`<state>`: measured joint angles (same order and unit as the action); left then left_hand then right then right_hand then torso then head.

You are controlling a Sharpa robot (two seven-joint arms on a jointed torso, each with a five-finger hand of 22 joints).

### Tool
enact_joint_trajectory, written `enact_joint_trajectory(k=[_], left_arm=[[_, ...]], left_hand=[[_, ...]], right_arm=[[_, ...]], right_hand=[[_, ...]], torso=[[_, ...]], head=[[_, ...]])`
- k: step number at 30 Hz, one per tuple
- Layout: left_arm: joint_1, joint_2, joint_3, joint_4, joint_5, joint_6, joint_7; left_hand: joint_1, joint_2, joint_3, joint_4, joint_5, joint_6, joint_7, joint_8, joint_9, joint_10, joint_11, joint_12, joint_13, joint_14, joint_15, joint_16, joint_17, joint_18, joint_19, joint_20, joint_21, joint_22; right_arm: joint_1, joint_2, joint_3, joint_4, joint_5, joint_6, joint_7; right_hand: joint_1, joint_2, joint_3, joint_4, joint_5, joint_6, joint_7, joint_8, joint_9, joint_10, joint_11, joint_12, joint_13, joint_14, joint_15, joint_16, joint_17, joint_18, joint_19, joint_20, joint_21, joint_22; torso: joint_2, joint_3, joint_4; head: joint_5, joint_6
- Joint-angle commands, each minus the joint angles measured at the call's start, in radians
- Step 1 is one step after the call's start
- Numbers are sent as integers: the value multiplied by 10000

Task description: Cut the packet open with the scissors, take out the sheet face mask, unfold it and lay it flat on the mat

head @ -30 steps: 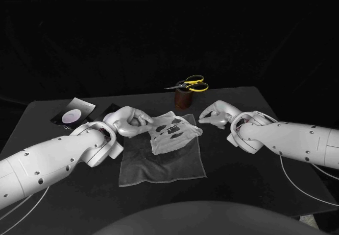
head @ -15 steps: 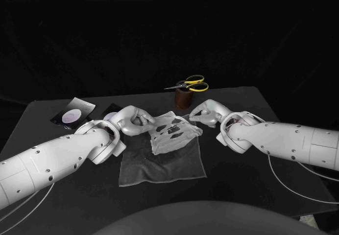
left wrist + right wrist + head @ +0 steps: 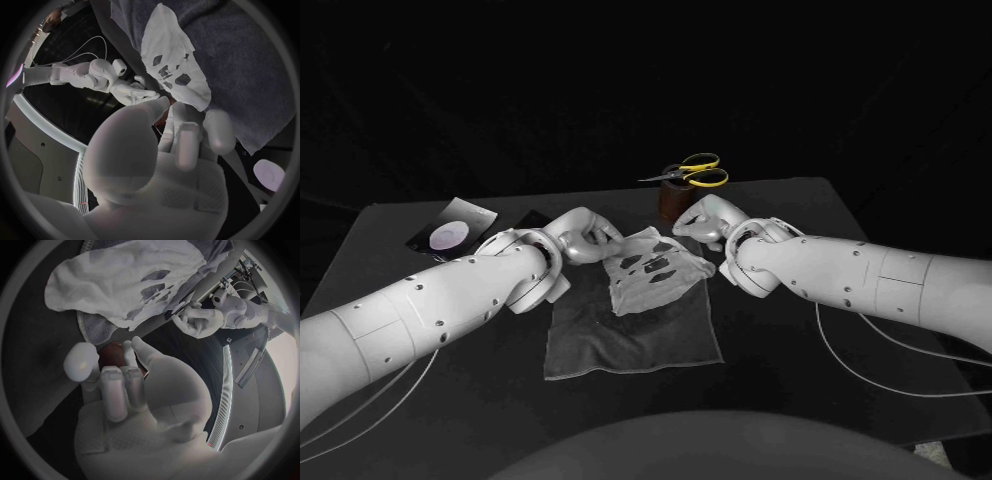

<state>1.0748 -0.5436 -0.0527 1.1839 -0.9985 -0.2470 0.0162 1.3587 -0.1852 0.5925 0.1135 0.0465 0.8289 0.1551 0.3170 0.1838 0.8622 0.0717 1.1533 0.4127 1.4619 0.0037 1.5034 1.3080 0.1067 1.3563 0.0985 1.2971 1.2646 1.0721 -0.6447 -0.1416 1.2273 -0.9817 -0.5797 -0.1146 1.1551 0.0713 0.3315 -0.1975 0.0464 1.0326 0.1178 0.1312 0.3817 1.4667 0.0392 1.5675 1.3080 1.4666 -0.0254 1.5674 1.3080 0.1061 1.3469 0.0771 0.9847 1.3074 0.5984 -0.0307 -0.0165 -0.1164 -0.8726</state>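
The mask (image 3: 653, 270) lies crumpled and only part-spread on the mat (image 3: 632, 340), its top edge between the two hands. The right hand (image 3: 704, 222) has come in a little further and is now just beside the mask's corner, fingers loosely out and holding nothing. The left hand (image 3: 586, 237) has edged forward to the opposite corner, fingers curled; I cannot tell whether it pinches the edge, but spreading looks next.
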Motion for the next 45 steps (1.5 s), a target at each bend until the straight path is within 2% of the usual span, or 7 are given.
enact_joint_trajectory(k=[1,7,15,20,24,33,45], left_arm=[[57,286,14,-373,-526,418,-210],[148,902,8,-1214,-813,621,71],[235,1628,-46,-2172,-1274,738,705],[277,1964,-74,-2634,-1582,763,900],[303,2248,-116,-3012,-1846,924,853],[325,2665,-147,-3603,-2187,1139,707],[395,2820,-151,-3800,-2389,1398,582]], left_hand=[[-32,168,65,102,29,-109,-13,-68,-26,9,-74,112,68,182,-27,77,474,-203,60,-18,91,51],[38,433,366,174,30,-43,-122,-162,-56,-114,-205,314,238,261,-133,148,678,-222,98,-100,191,151],[127,861,974,258,31,-83,-370,-307,-85,-412,-383,478,433,250,-282,166,718,-205,13,-222,168,122],[157,1103,1575,279,31,-132,-430,-399,-93,-596,-425,572,555,249,-327,181,765,-201,-37,-278,166,120],[57,1197,1817,376,29,-147,-444,-435,-91,-666,-426,635,624,289,-328,214,880,-194,-75,-283,149,102],[-31,1240,2147,402,27,-161,-438,-478,-77,-765,-422,796,772,358,-323,271,1066,-207,-63,-283,203,161],[-54,1198,2423,282,27,-47,-367,-448,-32,-861,-382,953,917,378,-297,296,1133,-214,-57,-271,247,204]], right_arm=[[26,149,6,-181,65,105,-216],[50,355,7,-254,-242,163,-152],[58,270,6,293,-1356,325,301],[45,185,2,640,-2054,415,668],[20,188,-8,833,-2666,465,786],[-56,419,-41,875,-3696,733,436],[-136,654,-57,672,-4163,1140,-126]], right_hand=[[-71,1,49,33,37,20,14,-66,-17,1041,-39,33,2628,1041,-46,34,2628,34,99,0,31,1151],[-43,-4,99,4,38,12,10,-82,-29,1041,-41,33,2628,1041,-46,34,2628,30,114,-1,55,1157],[317,106,647,-337,40,179,-11,-51,-40,1041,-61,33,2628,1041,-69,34,2628,22,156,-21,136,1182],[435,471,1518,-507,37,118,91,-164,-84,1041,21,33,2628,1041,-19,34,2628,22,118,-9,112,1183],[187,424,2434,-563,37,71,179,-296,-163,1041,102,33,2628,1041,56,34,2628,27,77,43,134,1187],[-248,293,3671,-208,24,-229,217,-593,-381,1012,140,-72,2556,1041,103,34,2628,64,-43,80,60,1145],[-310,250,3862,-110,21,-309,201,-629,-426,1007,126,-89,2544,1041,95,34,2628,71,-64,65,48,1136]], torso=[[3,-10,-17],[13,-5,-24],[55,25,-66],[63,45,-92],[78,55,-116],[116,51,-86],[153,63,-122]], head=[[26,0],[78,0],[146,0],[189,15],[218,53],[172,107],[193,129]])
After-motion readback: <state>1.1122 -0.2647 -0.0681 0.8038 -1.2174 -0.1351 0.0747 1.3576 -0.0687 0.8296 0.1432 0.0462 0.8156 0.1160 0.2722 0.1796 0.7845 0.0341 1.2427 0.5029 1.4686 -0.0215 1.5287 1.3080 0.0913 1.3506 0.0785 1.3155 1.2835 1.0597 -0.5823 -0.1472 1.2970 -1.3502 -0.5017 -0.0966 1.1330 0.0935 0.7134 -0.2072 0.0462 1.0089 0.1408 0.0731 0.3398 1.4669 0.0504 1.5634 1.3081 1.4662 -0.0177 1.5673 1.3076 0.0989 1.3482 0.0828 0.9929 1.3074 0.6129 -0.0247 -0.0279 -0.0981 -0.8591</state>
